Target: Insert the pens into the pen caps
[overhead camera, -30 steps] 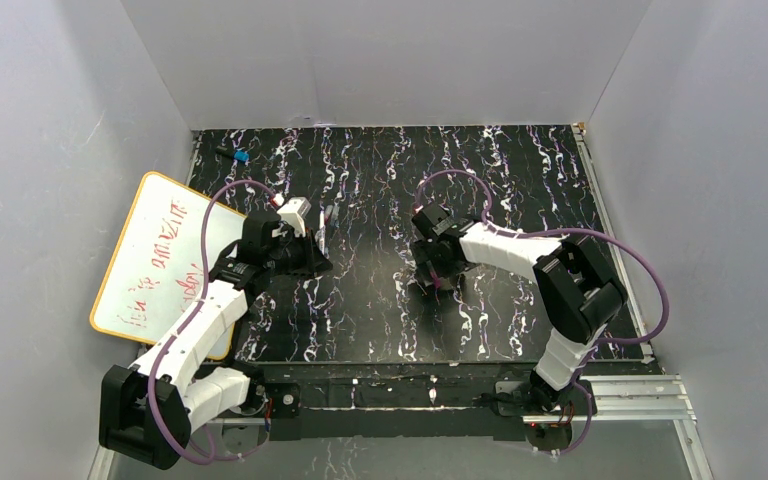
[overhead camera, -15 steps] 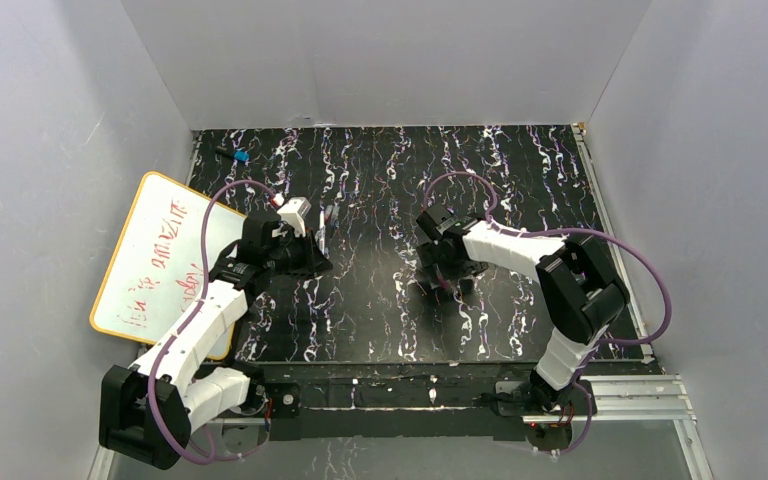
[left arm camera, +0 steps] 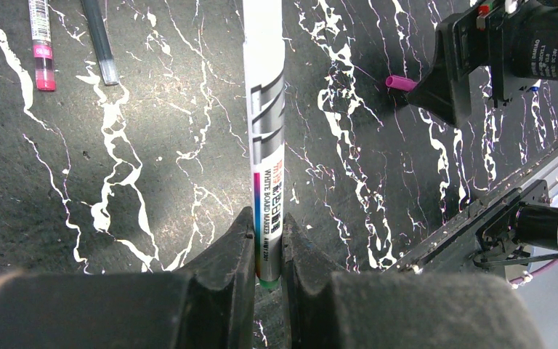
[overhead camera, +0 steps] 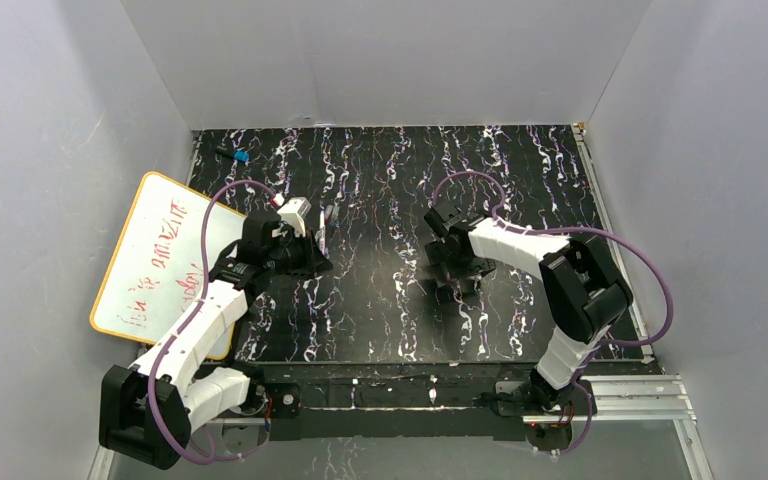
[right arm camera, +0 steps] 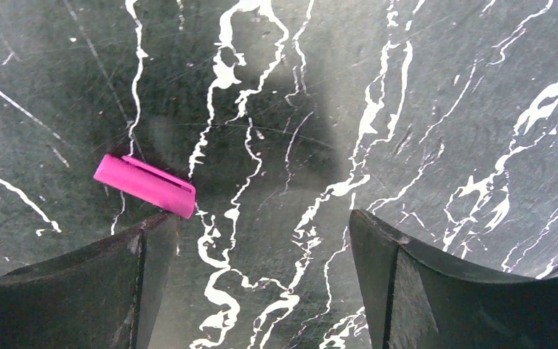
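My left gripper [left arm camera: 267, 240] is shut on a white whiteboard marker pen [left arm camera: 265, 109] with a greenish end, held near that end and pointing away over the black marbled table; it also shows in the top view [overhead camera: 312, 238]. A magenta pen cap [right arm camera: 144, 185] lies flat on the table, just beyond the tip of my right gripper's left finger [right arm camera: 134, 283], outside the gap. My right gripper [right arm camera: 261, 236] is open, empty and low over the table [overhead camera: 452, 272]. The cap also shows in the left wrist view [left arm camera: 401, 83]. No greyish cap shows clearly.
Two more slim pens lie far left in the left wrist view, one pale with a pink band [left arm camera: 41, 43], one dark grey [left arm camera: 100, 40]. A whiteboard [overhead camera: 155, 260] leans at the table's left edge. A blue-tipped short black object [overhead camera: 232, 155] lies at the far left corner.
My right gripper has shifted a little to the right over the table. The left arm and its pen have not moved.
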`<state>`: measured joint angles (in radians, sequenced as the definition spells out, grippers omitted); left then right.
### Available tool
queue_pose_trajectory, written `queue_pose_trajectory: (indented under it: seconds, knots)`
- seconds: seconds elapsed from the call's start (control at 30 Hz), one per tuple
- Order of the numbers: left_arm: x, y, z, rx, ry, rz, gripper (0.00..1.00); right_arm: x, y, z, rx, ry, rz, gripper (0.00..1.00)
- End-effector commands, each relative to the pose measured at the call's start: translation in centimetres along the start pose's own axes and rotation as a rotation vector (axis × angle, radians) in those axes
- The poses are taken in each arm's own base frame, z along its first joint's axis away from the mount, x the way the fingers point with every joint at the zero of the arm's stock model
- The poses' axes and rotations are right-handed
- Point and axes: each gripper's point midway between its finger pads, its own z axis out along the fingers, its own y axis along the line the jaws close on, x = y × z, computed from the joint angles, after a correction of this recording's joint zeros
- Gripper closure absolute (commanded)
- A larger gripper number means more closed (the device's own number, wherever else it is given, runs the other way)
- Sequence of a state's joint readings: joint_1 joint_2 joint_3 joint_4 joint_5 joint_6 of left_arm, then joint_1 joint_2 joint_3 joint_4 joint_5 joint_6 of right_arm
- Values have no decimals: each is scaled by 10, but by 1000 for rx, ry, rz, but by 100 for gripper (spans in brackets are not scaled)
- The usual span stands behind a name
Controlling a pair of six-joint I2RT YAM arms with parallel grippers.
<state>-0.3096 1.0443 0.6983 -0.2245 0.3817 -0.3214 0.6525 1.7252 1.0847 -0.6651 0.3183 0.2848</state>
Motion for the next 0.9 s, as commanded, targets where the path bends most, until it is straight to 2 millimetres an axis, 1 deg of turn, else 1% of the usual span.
queue_pose_trajectory:
  seconds: [0.0, 0.13, 0.23, 0.43, 0.57, 0.63, 0.73, 0.87]
  knots:
    - [-2, -2, -2, 12, -3, 9, 100, 4, -19, 11, 72, 46, 3, 6]
    - [-2, -2, -2, 13, -3, 9, 100, -5, -25, 12, 71, 27, 26, 6]
    - [-3, -3, -2, 15, -2, 9, 100, -15, -24, 15, 56, 7, 35, 6]
    - [-2, -2, -1, 13, 1, 10, 100, -41, 1, 24, -59, -46, 44, 7]
    - [-2, -2, -1, 11, 0, 11, 100, -58, 7, 26, -76, -80, 50, 7]
    - [-3, -2, -1, 14, -1, 12, 100, -66, 6, 25, -67, -101, 51, 7]
    - [-3, -2, -1, 14, 0, 11, 100, -76, -1, 19, -28, -142, 81, 8]
    - [-3, -2, -2, 15, -2, 12, 100, -82, -11, 2, -3, -210, 138, 8]
